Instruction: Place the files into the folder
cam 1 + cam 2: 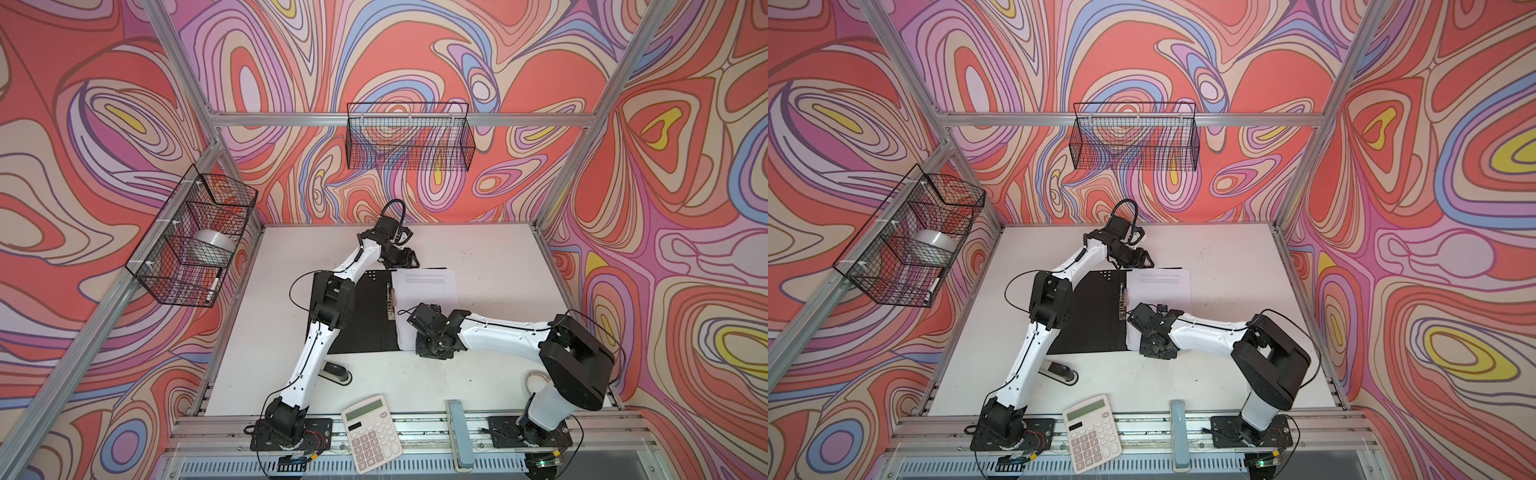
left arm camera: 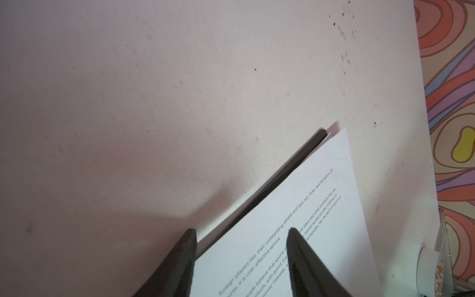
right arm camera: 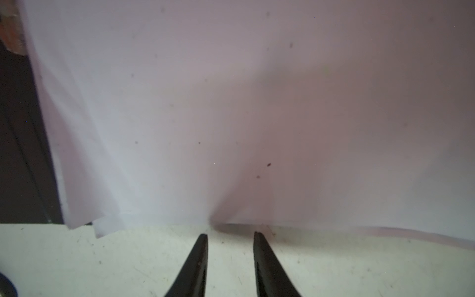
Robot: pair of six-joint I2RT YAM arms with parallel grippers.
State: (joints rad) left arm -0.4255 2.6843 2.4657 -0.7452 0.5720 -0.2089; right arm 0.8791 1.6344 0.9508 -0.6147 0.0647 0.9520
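Note:
The folder [image 1: 365, 320] lies open in the middle of the table, black inside up, with its metal clip [image 1: 390, 301] along the spine. The files [image 1: 428, 291] are white printed sheets resting on its right half. My left gripper [image 1: 409, 264] hovers at the sheets' far edge. In the left wrist view it [image 2: 241, 231] is open, one finger over the printed sheet [image 2: 308, 218] and the other beside the folder's dark edge [image 2: 295, 164]. My right gripper [image 3: 230, 234] is open by a narrow gap with nothing between its fingers. It sits over bare table just off the near edge of the files [image 3: 180, 102].
A calculator [image 1: 371, 432] and a grey-blue bar [image 1: 459, 436] lie on the front rail. A stapler [image 1: 336, 372] sits near the left arm, and a tape ring [image 1: 536, 380] lies by the right arm. Wire baskets hang on the left wall [image 1: 195, 237] and the back wall [image 1: 409, 137].

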